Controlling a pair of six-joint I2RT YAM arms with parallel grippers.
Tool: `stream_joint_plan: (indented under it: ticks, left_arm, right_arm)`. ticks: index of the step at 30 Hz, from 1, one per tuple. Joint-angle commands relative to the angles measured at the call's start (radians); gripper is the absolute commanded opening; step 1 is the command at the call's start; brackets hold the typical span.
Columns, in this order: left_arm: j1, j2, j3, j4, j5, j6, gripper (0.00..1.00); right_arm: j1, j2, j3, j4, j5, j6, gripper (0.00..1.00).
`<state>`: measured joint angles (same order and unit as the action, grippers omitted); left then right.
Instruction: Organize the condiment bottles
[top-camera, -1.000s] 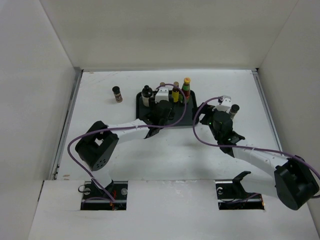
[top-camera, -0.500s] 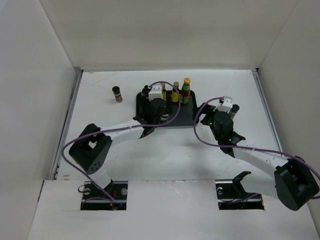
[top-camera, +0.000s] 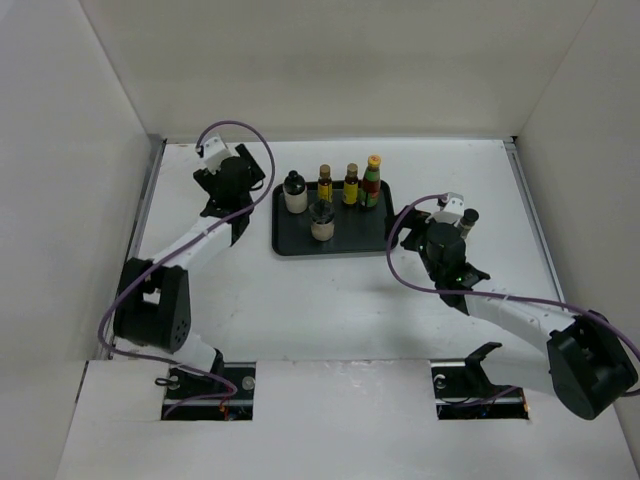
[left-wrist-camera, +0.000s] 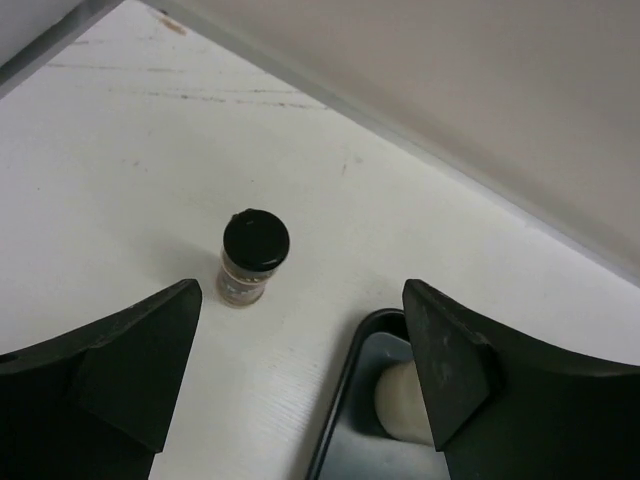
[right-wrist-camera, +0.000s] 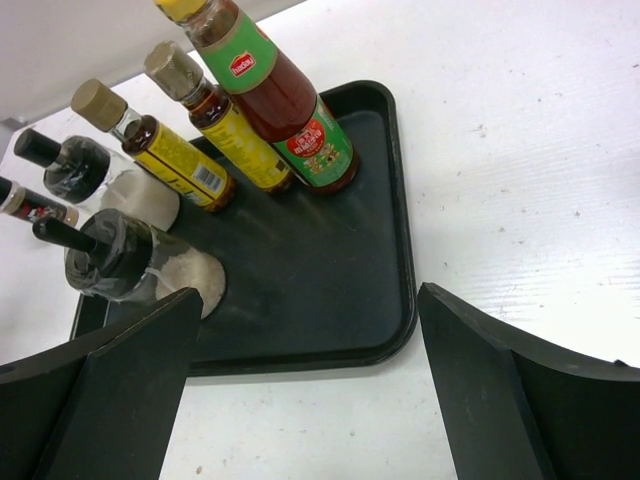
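A black tray (top-camera: 372, 235) holds a white black-capped bottle (top-camera: 294, 193), two slim yellow-labelled bottles (top-camera: 325, 184) (top-camera: 351, 184), a red bottle (top-camera: 372, 181) and a squat beige jar (top-camera: 321, 221). My left gripper (top-camera: 232, 183) is open left of the tray and covers one dark shaker in the top view. In the left wrist view that shaker (left-wrist-camera: 254, 258) stands upright ahead of the open gripper (left-wrist-camera: 300, 390). My right gripper (top-camera: 425, 228) is open and empty right of the tray. A second dark shaker (top-camera: 468, 218) stands beside it.
White walls enclose the table on the left, back and right. In the right wrist view the tray's near right corner (right-wrist-camera: 398, 320) lies just ahead of the open gripper (right-wrist-camera: 310, 390). The tray's left corner (left-wrist-camera: 345, 400) sits by my left gripper's right finger (left-wrist-camera: 470, 380).
My left arm has swung from over the tray to the far left, above the loose dark shaker. The squat beige jar now shows uncovered on the tray. The right arm has not moved.
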<state>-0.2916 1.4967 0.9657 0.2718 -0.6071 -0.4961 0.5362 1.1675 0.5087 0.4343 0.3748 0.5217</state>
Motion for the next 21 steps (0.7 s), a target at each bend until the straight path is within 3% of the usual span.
stream_joint_plan:
  ticks: [1, 8, 21]
  left_arm:
    - [0.059, 0.101, 0.117, -0.055, 0.075, -0.027, 0.8]
    - [0.117, 0.232, 0.22, -0.089, 0.092, -0.022, 0.66]
    - [0.153, 0.372, 0.323, -0.128, 0.139, 0.016, 0.64]
  right_arm:
    - [-0.002, 0.003, 0.013, 0.043, 0.012, 0.009, 0.96]
    - [-0.002, 0.009, 0.017, 0.043, 0.01, 0.004, 0.97]
    - [-0.002, 0.035, 0.03, 0.04, -0.002, -0.008, 0.97]
